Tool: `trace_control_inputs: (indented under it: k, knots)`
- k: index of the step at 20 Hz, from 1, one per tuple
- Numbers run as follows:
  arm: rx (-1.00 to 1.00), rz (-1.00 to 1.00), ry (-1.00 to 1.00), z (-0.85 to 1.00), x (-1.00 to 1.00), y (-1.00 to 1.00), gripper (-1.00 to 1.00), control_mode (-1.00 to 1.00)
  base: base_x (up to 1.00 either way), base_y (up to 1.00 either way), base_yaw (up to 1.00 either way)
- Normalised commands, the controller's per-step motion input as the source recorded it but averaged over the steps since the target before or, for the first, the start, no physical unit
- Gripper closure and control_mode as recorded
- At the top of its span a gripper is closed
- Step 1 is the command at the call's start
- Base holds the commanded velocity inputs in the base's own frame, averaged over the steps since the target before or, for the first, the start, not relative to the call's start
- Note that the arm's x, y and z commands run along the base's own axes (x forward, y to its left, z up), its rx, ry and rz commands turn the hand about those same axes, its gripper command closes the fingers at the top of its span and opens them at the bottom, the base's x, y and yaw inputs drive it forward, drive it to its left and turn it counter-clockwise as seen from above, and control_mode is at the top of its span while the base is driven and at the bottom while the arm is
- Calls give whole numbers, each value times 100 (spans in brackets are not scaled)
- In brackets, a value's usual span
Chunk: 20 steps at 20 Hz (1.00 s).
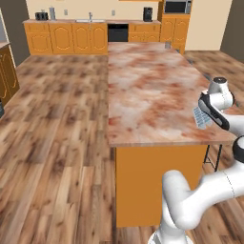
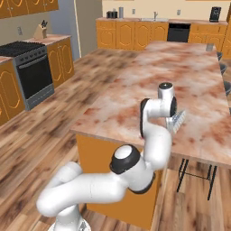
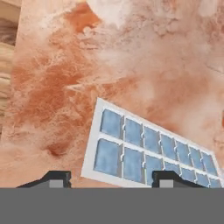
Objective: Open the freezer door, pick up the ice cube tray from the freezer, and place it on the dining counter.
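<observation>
the counter (image 1: 143,90), a marbled red-and-cream island on an orange base, fills the middle of the left base view and runs toward the upper right of the right base view. the arm reaches across its near right corner. at mid right in the left base view the tray (image 1: 201,117) shows tilted, one long edge up, just under the hand; in the right base view the tray (image 2: 176,120) juts from beside the wrist, right of centre. in the hand view the tray (image 3: 148,151) lies across the lower right, blue cells facing up, and the gripper (image 3: 108,180) stands parted at the bottom edge, one tip over the tray's near rim, no clamp evident. whether the tray rests flat cannot be told. the release looks under way; done well, the jaws would spread fully and the hand lift straight off, so no tip drags the tray toward the near edge.
</observation>
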Motion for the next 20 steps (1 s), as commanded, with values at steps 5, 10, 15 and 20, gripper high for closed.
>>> trace_control_inputs:
  k: [5, 10, 15, 20]
  knots:
    - [-14, 0, -11, 86, -61, 23, -100, -100, 0, 0, 0]
    - [-21, 1, -13, 34, -87, 88, -100, -100, 0, 0, 0]
    - [-28, 6, -17, 28, -100, 100, -100, -100, 0, 0, 0]
    - [-20, 12, -9, 57, -100, 100, -100, -100, 0, 0, 0]
